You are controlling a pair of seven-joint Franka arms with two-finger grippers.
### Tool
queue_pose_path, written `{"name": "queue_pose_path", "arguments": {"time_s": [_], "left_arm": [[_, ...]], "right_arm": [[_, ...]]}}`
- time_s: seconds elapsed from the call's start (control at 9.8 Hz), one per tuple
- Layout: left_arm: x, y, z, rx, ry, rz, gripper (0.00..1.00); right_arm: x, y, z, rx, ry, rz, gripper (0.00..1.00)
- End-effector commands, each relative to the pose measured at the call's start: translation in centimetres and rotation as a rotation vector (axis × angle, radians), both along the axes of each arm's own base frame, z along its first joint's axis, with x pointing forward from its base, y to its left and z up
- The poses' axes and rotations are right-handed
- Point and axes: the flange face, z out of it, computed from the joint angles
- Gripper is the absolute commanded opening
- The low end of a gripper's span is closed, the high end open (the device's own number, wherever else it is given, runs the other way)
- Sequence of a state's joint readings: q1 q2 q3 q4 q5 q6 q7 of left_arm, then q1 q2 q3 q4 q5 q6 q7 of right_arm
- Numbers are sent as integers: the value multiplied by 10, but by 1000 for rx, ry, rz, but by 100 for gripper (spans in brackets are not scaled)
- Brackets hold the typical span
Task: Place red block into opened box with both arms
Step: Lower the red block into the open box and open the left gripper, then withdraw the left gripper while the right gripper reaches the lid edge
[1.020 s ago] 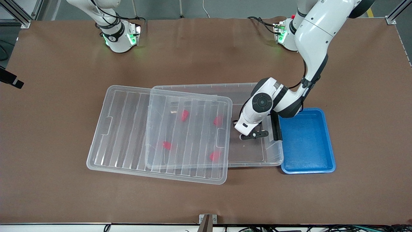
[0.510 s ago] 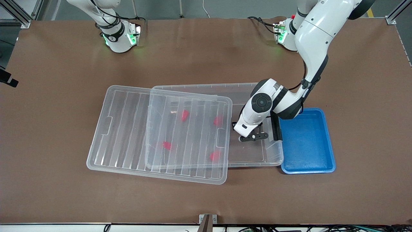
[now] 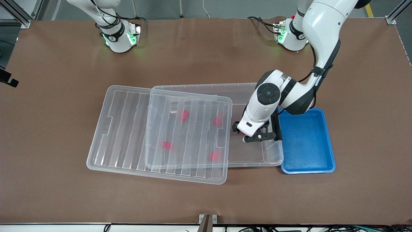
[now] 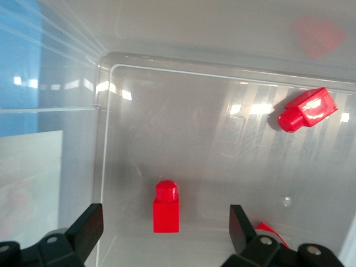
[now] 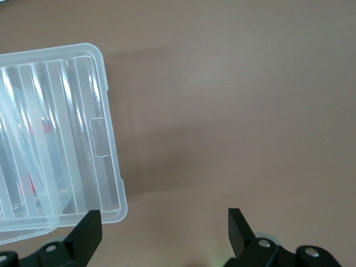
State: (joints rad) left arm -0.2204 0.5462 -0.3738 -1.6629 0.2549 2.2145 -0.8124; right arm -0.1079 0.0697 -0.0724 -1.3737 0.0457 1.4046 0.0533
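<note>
Fingers of our left gripper (image 4: 164, 236) spread wide over the box (image 3: 248, 161), released; the red block (image 4: 166, 207) stands on its floor beneath. Our right gripper (image 5: 164, 236) waits open over bare table

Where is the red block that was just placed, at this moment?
The red block stands on the floor of the box, at the uncovered end toward the blue tray, directly below the open left gripper; only the left wrist view shows it whole.

table (image 3: 193, 199): brown mat cover | frame posts (image 3: 19, 14): aluminium, at corners | floor (image 3: 225, 8): grey | light: even
</note>
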Motion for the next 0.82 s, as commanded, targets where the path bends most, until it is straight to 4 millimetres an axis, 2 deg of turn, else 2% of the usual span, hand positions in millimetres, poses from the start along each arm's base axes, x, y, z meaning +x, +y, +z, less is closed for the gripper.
{"name": "queue_pose_path", "arguments": {"time_s": [0.0,0.1,0.31,0.41,0.61,0.71], "left_arm": [[0,8,26,45,-5,-11,100],[1,10,57,50,-33,-16,100],[6,30,118,63,-81,-35,100],[13,47,148,76,-70,-89,100],[21,76,209,74,-46,-93,100],[28,99,231,58,-32,-113,100]], "right_arm": [[-5,-1,0,12,-5,6,100],[-5,-1,0,12,-5,6,100],[-5,-1,0,12,-5,6,100],[-5,-1,0,12,-5,6,100],[-4,-2,1,10,-11,8,100],[-1,-2,-2,7,-16,11,100]]}}
